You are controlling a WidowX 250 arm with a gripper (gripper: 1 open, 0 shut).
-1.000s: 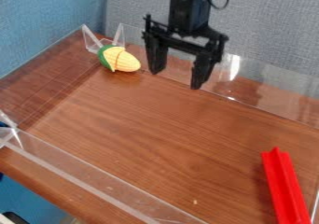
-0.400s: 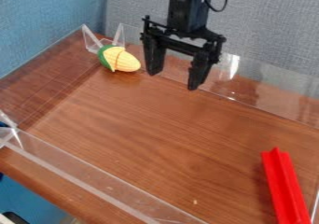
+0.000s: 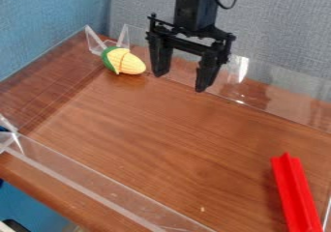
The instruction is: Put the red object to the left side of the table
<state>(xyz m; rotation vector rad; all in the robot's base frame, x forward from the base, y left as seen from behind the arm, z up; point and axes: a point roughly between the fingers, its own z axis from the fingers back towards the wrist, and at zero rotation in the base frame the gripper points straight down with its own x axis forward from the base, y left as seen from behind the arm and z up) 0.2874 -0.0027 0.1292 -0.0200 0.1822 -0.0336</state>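
— What has moved since the earlier frame?
— The black gripper (image 3: 184, 69) sits slightly higher above the wood-grain table (image 3: 162, 125), its jaws wide apart, holding nothing. The red bar (image 3: 296, 194) and corn toy (image 3: 126, 61) remain in place.
— And the edges?
— The red bar lies at the lower right of the view, near the clear wall (image 3: 110, 189); the corn toy rests by the far-left corner. Bare wood stretches between them, beneath the gripper.

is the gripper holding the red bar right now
No, the open gripper hangs near the far wall, well apart from the red bar.
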